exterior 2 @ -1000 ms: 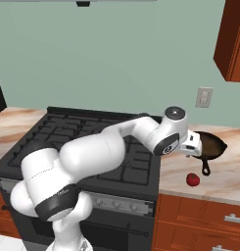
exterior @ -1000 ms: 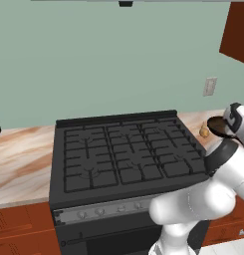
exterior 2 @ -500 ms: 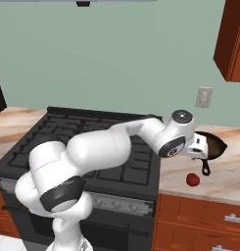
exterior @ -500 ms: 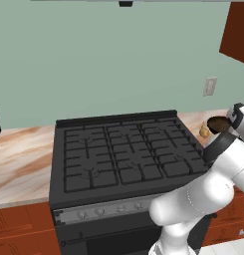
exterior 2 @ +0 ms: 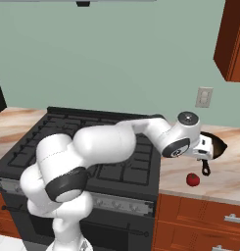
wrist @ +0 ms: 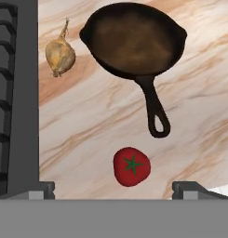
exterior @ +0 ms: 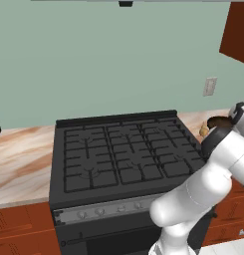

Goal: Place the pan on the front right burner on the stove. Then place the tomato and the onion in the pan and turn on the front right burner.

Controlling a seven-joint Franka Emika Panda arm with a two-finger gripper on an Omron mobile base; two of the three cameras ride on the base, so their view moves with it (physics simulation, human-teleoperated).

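Stove (exterior: 123,149) fills most of the left base view, grates bare; the front right burner (exterior: 181,167) has nothing on it, and the white arm bends up and off to the right over the table (exterior: 24,159); just past its wrist you can see a sliver of the pan (exterior: 218,121) with the onion (exterior: 204,131) beside it on the stove side.

Right base view is clearer; the arm reaches out long and low across the stove's right end, wrist parked above the pan's near edge, with the handle (exterior 2: 205,169) poking toward the front and the tomato (exterior 2: 192,179) close beside it on the marble.

Hand view looks straight down; pan up top, onion to its left near the stove edge, tomato (wrist: 131,166) below the handle's loop; the claw (wrist: 113,190) is spread wide, tips far apart and holding nothing, hovering nearer the tomato than the pan.

My take: the pan goes first, so shift toward the handle, line the fingers across it, drop down and pinch it mid-length without nudging the tomato.
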